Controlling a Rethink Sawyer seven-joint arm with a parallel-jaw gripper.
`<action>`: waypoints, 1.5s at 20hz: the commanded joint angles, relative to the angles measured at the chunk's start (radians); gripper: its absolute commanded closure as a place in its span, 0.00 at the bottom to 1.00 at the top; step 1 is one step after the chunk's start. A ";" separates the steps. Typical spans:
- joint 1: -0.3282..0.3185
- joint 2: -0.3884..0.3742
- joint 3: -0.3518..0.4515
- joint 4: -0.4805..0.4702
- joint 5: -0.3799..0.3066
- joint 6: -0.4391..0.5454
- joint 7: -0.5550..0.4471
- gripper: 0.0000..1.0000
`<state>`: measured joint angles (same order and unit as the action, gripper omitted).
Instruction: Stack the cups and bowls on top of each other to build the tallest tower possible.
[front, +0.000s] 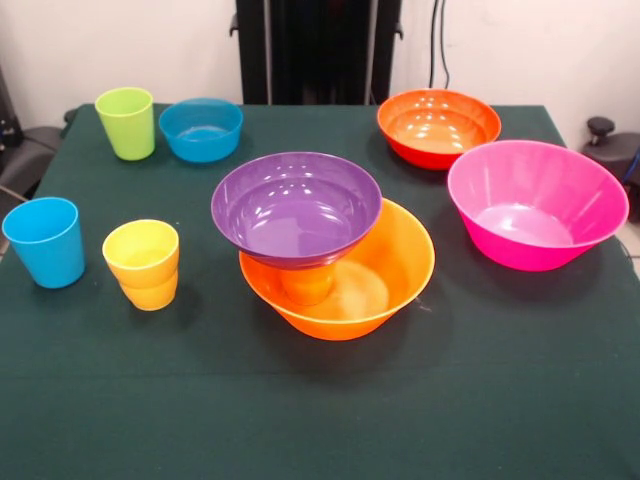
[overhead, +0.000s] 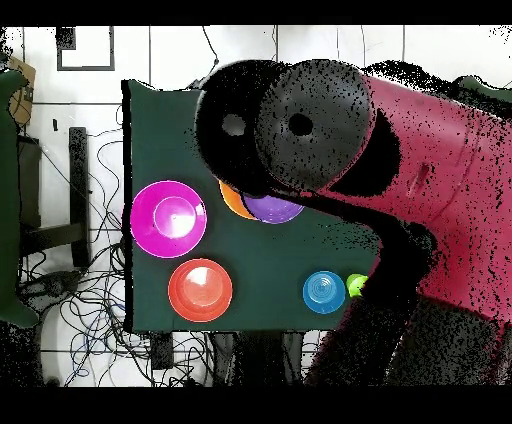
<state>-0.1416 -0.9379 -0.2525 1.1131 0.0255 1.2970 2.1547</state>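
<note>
The tower stands mid-table in the front view: a wide orange bowl (front: 400, 262) holds a small orange cup (front: 307, 285) upside down, with a purple bowl (front: 296, 208) on top, tilted slightly. To its left stand a yellow cup (front: 143, 264) and a blue cup (front: 45, 241). A lime green cup (front: 125, 122) and a small blue bowl (front: 201, 129) sit at the far left. A red-orange bowl (front: 438, 127) and a wide pink bowl (front: 536, 204) are on the right. A second purple bowl is not visible. The gripper shows only in the overhead view.
In the overhead view the red and black arm (overhead: 420, 190) covers much of the green table (overhead: 260, 260), hiding most of the tower and the cups. The pink bowl (overhead: 168, 218), red-orange bowl (overhead: 200, 289) and blue bowl (overhead: 324, 291) show there. Cables lie on the floor.
</note>
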 joint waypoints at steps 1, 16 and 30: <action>-0.110 -0.120 0.179 0.187 0.096 -0.118 -0.376 0.00; -0.126 -0.132 0.231 0.145 0.010 -0.050 -0.321 0.00; -0.095 -0.060 0.244 0.075 -0.064 -0.009 -0.203 0.00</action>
<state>-0.2592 -1.0767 -0.1012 1.1603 0.0551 1.2202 2.1058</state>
